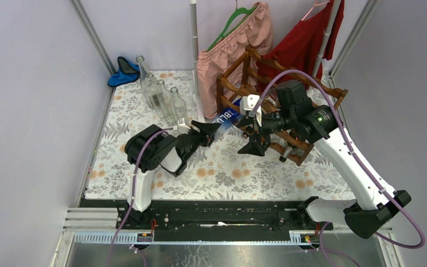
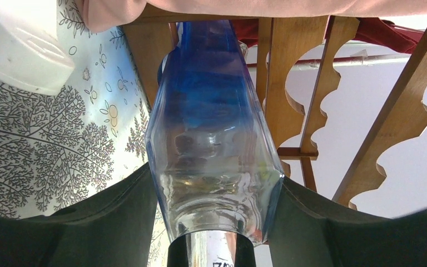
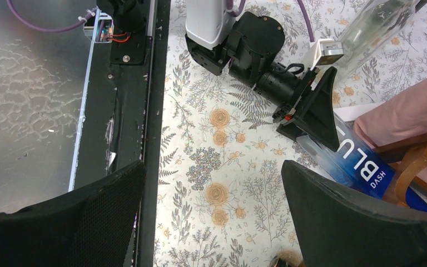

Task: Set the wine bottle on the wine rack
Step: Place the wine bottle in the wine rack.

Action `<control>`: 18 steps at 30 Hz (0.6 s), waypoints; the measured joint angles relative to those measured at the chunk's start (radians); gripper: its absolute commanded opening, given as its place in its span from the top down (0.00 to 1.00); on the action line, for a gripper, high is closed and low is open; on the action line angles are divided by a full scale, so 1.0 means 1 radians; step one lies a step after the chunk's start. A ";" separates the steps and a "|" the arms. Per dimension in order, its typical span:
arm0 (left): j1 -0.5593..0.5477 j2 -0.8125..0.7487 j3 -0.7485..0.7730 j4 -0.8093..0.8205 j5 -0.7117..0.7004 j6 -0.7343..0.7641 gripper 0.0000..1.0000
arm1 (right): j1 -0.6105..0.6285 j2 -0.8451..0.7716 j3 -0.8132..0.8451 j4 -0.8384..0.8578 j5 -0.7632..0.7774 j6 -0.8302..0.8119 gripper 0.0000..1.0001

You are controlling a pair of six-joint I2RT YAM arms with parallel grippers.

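Note:
The wine bottle [image 1: 228, 118] is blue glass with a white "BLU" label and lies nearly level, its far end inside the reddish-brown wooden wine rack [image 1: 303, 146]. My left gripper [image 1: 214, 130] is opening around the bottle's near end. In the left wrist view the bottle [image 2: 214, 128] fills the gap between the black fingers [image 2: 117, 214], with the rack's scalloped rails [image 2: 389, 128] beyond it. My right gripper [image 1: 254, 143] hangs open just in front of the rack, right of the bottle. The right wrist view shows only floral cloth between its jaws [image 3: 212, 167], and the bottle [image 3: 361, 167] to the right.
Several clear glass bottles [image 1: 161, 97] stand at the back left by a blue cloth [image 1: 123, 72]. A pink garment [image 1: 228, 50] and a red one [image 1: 311, 39] hang on a stand over the rack. The stand's white base [image 2: 22, 50] lies left of the bottle.

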 measured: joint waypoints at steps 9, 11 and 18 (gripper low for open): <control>-0.015 0.000 -0.003 -0.003 -0.008 -0.001 0.27 | 0.000 0.000 -0.003 0.001 0.001 -0.001 0.00; -0.020 0.000 -0.006 -0.004 -0.009 -0.004 0.26 | 0.000 0.001 -0.013 0.006 0.006 -0.006 0.00; -0.037 -0.002 -0.014 -0.008 -0.010 -0.010 0.08 | 0.000 0.026 -0.077 0.016 0.069 -0.059 0.00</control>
